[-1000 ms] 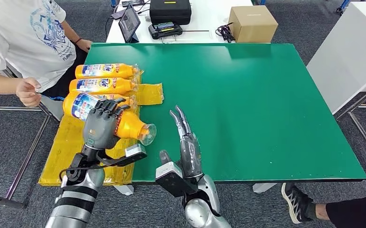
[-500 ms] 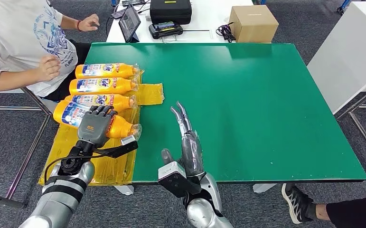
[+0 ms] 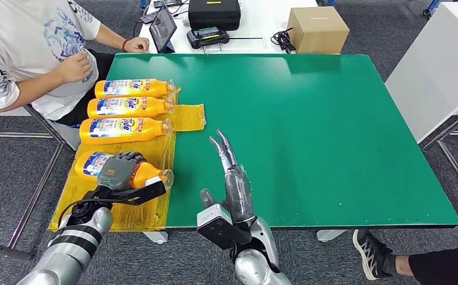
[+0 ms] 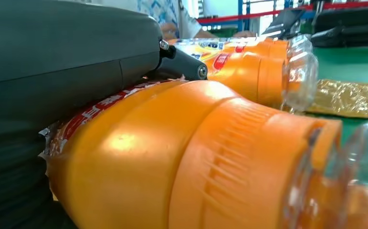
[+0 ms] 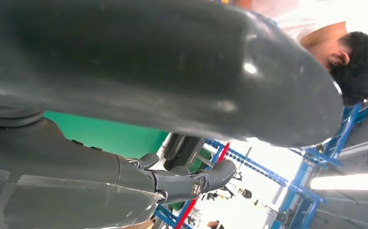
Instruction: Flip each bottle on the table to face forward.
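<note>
Four orange bottles with blue and white labels lie on their sides on a yellow sheet (image 3: 188,117) at the left end of the green table (image 3: 309,119). My left hand (image 3: 117,170) grips the nearest bottle (image 3: 92,164) (image 4: 182,162) from above, low over the sheet. Its clear cap (image 3: 166,176) points right. The other three bottles (image 3: 132,88) (image 3: 128,107) (image 3: 122,129) lie in a row behind it, labels up. My right hand (image 3: 232,178) (image 5: 124,71) is open over the table's near edge, fingers straight and holding nothing.
A person in a white shirt (image 3: 18,47) sits at the table's far left corner, one hand (image 3: 136,44) by its edge. A cardboard box (image 3: 316,28), a black case (image 3: 213,12) and a tablet (image 3: 162,27) stand on a white table behind. A white cabinet (image 3: 440,65) is at right.
My left hand has carried the held bottle back toward me and down onto the near end of the yellow sheet. The third bottle is now uncovered. The person's arms moved; my right hand barely shifted.
</note>
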Robot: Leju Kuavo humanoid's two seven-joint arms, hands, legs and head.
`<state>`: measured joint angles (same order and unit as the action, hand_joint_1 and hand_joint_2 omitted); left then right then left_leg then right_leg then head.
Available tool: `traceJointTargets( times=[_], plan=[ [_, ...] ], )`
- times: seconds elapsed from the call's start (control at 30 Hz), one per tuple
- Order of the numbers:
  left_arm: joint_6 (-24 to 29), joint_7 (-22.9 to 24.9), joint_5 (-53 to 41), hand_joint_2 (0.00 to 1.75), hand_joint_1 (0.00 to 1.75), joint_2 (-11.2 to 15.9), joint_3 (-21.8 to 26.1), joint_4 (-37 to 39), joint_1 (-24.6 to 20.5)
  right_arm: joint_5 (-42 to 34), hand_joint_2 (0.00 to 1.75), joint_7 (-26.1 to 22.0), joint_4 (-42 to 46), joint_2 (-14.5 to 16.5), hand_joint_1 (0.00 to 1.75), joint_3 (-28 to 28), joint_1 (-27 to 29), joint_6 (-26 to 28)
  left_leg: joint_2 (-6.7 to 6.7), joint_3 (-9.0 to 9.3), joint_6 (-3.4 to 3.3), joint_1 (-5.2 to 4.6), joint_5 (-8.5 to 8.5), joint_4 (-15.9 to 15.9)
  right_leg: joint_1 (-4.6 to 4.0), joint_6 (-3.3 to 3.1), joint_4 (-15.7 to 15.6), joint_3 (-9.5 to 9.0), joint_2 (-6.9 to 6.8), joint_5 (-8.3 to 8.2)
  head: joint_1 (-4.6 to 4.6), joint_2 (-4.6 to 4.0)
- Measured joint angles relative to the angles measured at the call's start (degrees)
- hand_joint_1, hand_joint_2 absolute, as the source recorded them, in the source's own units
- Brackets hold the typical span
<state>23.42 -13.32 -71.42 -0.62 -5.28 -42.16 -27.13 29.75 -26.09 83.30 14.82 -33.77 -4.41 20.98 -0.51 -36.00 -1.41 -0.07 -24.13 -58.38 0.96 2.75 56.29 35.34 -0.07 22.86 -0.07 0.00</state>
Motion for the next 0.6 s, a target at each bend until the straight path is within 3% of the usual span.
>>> traceJointTargets(
  times=[0.6],
  plan=[
    [-1.38, 3.12, -3.51, 1.75, 1.75, 0.99, -1.85, 8.16, -4.37, -0.79, 0.00, 0.04, -0.49, 0.00, 0.00, -0.15, -0.06, -1.30, 0.00, 0.39, 0.04, 0.01, 0.03, 0.04, -0.01, -0.03, 0.00, -0.40, -0.01, 0.00, 0.00, 0.00]
  ],
)
